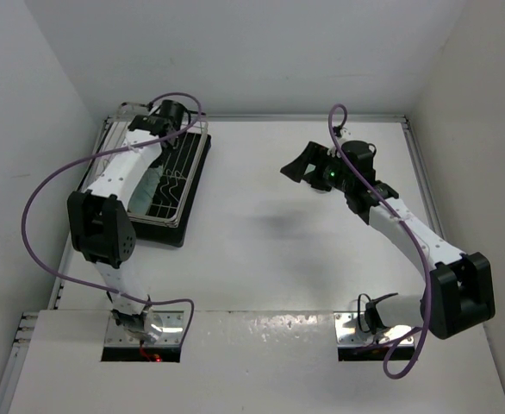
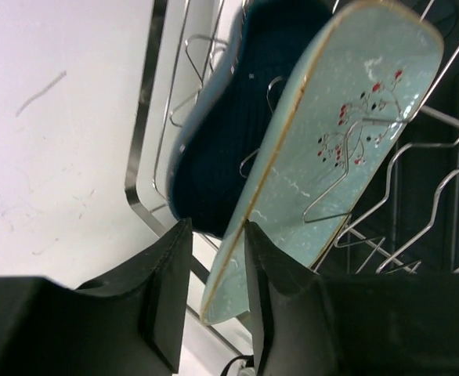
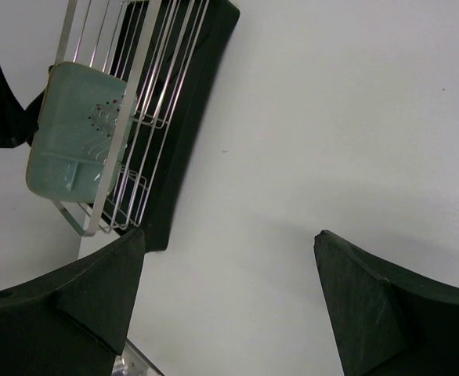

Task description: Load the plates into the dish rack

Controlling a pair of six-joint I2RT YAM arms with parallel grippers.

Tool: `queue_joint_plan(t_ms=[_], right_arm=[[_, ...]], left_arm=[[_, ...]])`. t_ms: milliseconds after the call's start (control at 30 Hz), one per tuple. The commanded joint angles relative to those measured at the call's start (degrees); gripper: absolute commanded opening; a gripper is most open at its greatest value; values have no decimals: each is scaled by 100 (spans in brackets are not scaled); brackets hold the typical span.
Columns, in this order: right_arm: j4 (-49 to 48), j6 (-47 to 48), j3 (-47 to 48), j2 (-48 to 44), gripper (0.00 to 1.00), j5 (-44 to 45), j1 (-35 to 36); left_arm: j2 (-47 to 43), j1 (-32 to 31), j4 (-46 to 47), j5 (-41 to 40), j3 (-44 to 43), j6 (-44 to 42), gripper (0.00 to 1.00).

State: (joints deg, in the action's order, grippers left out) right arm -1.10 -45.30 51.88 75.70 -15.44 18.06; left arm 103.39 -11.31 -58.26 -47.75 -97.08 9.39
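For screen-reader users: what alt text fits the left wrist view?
A mint-green plate stands on edge in the wire dish rack, its rim between the fingers of the left gripper. A dark blue plate stands beside it.

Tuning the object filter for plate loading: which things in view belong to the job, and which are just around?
Job:
dish rack
dark blue plate, in the rack
mint-green plate, in the rack beside it
left gripper, at that plate's rim
right gripper, open, nothing in it

Just around:
black drip tray under the rack
purple cables
white table
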Motion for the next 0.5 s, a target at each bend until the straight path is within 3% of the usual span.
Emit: queue_joint_plan(t_ms=[0, 100, 233, 467], right_arm=[[-83, 100, 94, -135, 88, 33, -40], [-48, 91, 112, -100, 88, 32, -49], [93, 144, 314, 32, 88, 24, -23], [585, 434, 394, 6, 88, 278, 57]], left_arm=[[-29, 50, 52, 11, -478, -182, 38], [-91, 50, -10, 265, -1066, -375, 47], [-460, 460, 209, 790, -1349, -761, 71], [-47, 2403, -125, 2338, -1430, -912, 67]])
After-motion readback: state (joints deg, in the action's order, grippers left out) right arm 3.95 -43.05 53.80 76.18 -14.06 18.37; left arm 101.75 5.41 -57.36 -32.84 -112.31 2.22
